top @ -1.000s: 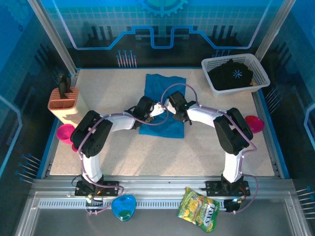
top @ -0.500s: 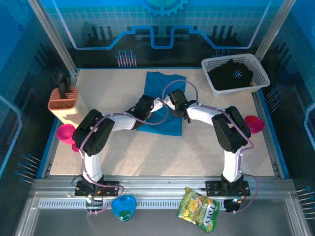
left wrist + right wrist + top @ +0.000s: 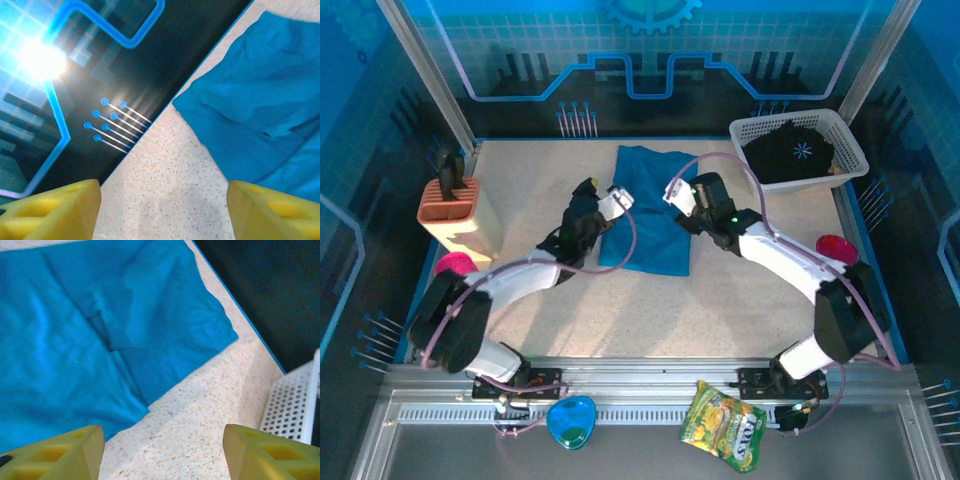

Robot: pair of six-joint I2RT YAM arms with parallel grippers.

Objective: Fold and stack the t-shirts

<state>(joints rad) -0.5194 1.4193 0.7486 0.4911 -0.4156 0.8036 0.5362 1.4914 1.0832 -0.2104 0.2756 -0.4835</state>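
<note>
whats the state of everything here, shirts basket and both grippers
teal shirt: lying flat on the table, folded over in layers, creased, not held
black shirt: bunched up in the basket, unfolded, not stacked
basket: upright at the far right corner, holding the black shirt
left gripper: open, nothing between its fingers
right gripper: open, nothing between its fingers

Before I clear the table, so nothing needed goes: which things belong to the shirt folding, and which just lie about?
Job:
teal-blue cloth t-shirt, on the table
black cloth t-shirt with white starburst, in the white plastic mesh basket

Lying about:
orange-tan slotted holder
left pink round bowl
right pink round bowl
blue plastic dish
green-yellow snack bag
</note>
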